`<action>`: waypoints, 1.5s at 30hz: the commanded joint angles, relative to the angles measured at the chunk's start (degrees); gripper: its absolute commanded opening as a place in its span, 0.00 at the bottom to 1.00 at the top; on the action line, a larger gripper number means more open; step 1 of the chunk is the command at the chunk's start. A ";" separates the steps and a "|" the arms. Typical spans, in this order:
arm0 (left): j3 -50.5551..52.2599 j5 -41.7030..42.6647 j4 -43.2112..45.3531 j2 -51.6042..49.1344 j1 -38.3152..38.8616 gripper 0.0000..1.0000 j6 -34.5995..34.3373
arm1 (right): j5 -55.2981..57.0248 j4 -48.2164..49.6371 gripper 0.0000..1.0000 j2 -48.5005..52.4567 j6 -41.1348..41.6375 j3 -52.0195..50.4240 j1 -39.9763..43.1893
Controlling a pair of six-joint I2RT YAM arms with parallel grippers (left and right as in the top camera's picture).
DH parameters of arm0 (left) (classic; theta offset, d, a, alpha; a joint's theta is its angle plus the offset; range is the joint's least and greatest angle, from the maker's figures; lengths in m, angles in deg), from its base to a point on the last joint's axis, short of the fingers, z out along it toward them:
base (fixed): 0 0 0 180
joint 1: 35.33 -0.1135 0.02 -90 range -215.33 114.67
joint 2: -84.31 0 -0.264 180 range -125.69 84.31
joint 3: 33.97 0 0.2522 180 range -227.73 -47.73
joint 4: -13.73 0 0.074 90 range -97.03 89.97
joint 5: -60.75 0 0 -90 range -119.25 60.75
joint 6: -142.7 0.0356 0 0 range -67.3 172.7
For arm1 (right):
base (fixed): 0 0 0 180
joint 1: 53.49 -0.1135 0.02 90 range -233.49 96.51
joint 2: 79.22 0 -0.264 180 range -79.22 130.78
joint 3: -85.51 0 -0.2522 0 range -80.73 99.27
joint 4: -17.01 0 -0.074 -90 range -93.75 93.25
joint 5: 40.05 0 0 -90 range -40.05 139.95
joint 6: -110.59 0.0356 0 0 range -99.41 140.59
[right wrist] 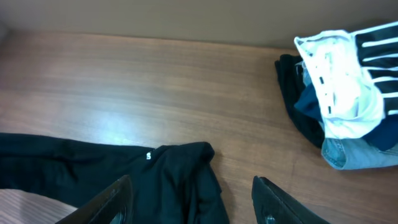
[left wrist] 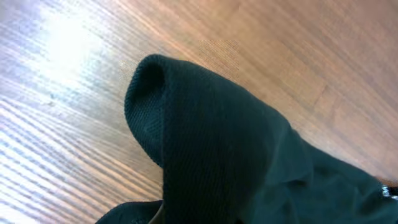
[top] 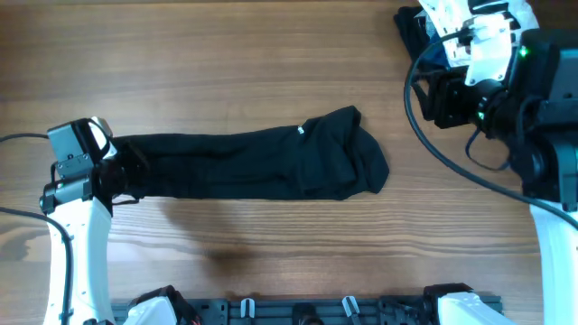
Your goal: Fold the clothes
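Observation:
The black garment [top: 253, 164] lies as a long flat strip across the middle of the table, with a small white tag near its right end. My left gripper [top: 119, 173] is at the strip's left end. In the left wrist view the black fabric [left wrist: 236, 155] rises in a hump and covers the lower middle and right of the frame, hiding the fingers, which look closed on it. My right gripper [top: 433, 95] is open and empty, held above the table to the right of the garment. Its two dark fingers [right wrist: 196, 205] frame the garment's right end [right wrist: 180, 174] from a distance.
A pile of other clothes sits at the back right corner: a white garment with black stripes [right wrist: 339, 93], a light-blue denim piece [right wrist: 360, 154] and a dark item [right wrist: 295, 106]. In the overhead view the right arm covers most of the pile [top: 417, 27]. Bare wood table [top: 226, 63].

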 commanded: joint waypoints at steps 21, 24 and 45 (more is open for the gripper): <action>-0.11 2.34 12.28 -9.81 35.93 0.17 -10.91 | -3.87 -0.31 0.63 13.42 -0.35 0.24 -0.17; -0.11 2.58 14.97 -11.50 38.97 0.41 -10.91 | -3.85 -0.33 0.63 13.42 -0.37 0.24 -0.17; -9.38 2.95 4.33 -11.61 31.23 1.00 -5.84 | -9.92 -13.88 0.92 41.51 -4.85 0.09 0.59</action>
